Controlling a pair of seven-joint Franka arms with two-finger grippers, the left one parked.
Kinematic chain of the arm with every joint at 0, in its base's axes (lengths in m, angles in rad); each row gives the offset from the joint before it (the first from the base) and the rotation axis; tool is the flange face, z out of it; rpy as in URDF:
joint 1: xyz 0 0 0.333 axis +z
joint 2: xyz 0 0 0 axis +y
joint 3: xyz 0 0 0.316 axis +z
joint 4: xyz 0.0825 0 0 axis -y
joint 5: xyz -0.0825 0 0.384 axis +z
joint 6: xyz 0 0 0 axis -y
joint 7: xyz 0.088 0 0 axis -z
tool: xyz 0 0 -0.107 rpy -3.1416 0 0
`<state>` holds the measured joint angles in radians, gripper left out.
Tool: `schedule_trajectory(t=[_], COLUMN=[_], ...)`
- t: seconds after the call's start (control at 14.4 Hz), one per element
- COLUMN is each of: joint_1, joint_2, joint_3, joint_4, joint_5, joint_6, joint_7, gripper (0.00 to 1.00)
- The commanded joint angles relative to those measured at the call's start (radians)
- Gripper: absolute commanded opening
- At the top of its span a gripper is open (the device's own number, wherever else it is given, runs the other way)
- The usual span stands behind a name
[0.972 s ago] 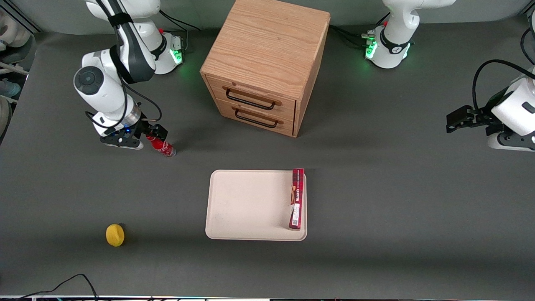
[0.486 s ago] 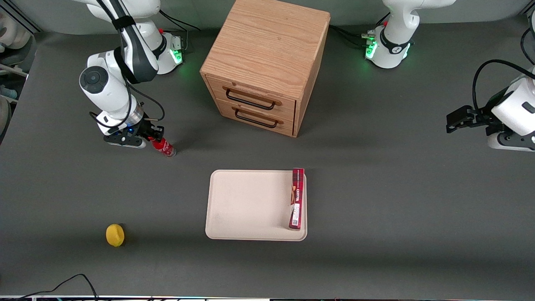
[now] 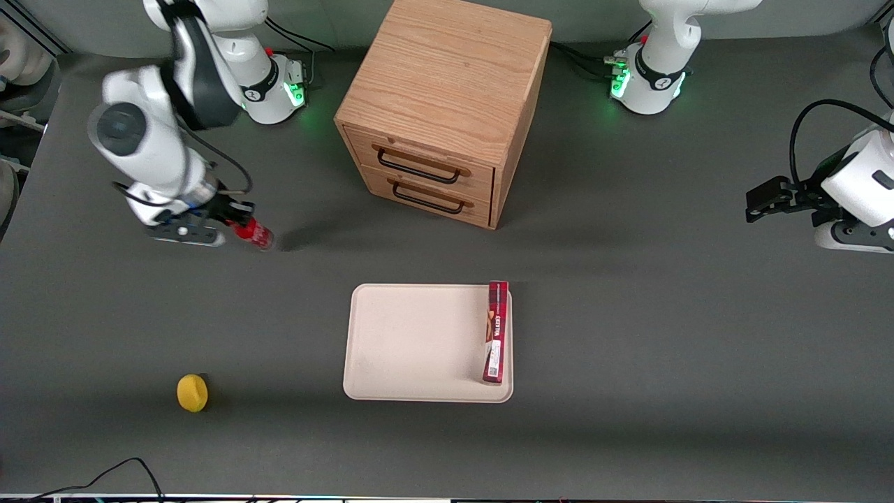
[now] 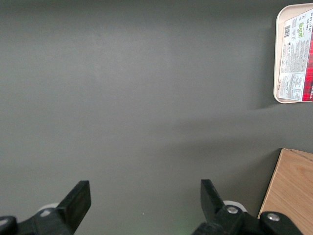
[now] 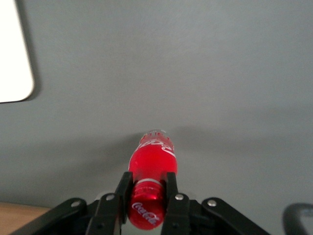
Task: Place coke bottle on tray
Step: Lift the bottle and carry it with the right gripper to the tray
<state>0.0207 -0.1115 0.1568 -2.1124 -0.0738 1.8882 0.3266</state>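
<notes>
Grey tabletop (image 3: pixel 628 314), mostly bare. I've got the gripper (image 3: pixel 234 222) clamped on the coke bottle (image 5: pixel 151 164) at its neck under the cap, well away from the tray (image 3: pixel 412 342), toward the working arm's end. Looks light, rigid, slick; neck hold should do. Red box (image 3: pixel 496 332) hogs one tray edge; cabinet (image 3: pixel 447 112) and lemon (image 3: pixel 192 392) seem off the path.

Gripper (image 3: pixel 236 218) clamping coke bottle (image 3: pixel 254 234) above table (image 3: pixel 628 314)
</notes>
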Motion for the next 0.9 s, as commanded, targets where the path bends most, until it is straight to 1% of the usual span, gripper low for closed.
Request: schedule_trajectory(t=[0.0, 0.07, 0.21, 0.28, 0.35, 0.49, 0.56, 0.62, 0.76, 0.83], joint_1=[0.004, 0.010, 0.015, 0.022, 0.033, 0.036, 0.047, 0.057, 0.097, 0.122], joint_2=[0.083, 0.139, 0.299, 0.391, 0.459, 0.557, 0.613, 0.657, 0.729, 0.783], joint_3=[-0.019, -0.013, -0.003, 0.006, 0.032, 0.088, 0.122, 0.136, 0.138, 0.141], joint_4=[0.365, 0.506, 0.815, 0.954, 1.062, 1.155, 1.190, 1.212, 1.213, 1.215], joint_5=[0.005, 0.008, 0.061, 0.066, 0.065, 0.063, 0.060, 0.054, 0.045, -0.004], joint_6=[-0.310, -0.416, -0.590, -0.663, -0.693, -0.677, -0.629, -0.582, -0.447, -0.373], joint_7=[-0.051, -0.043, 0.015, 0.076, 0.121, 0.249, 0.338, 0.410, 0.555, 0.618], gripper=[0.00, 0.00, 0.00, 0.00, 0.00, 0.00, 0.00, 0.00, 0.00, 0.00])
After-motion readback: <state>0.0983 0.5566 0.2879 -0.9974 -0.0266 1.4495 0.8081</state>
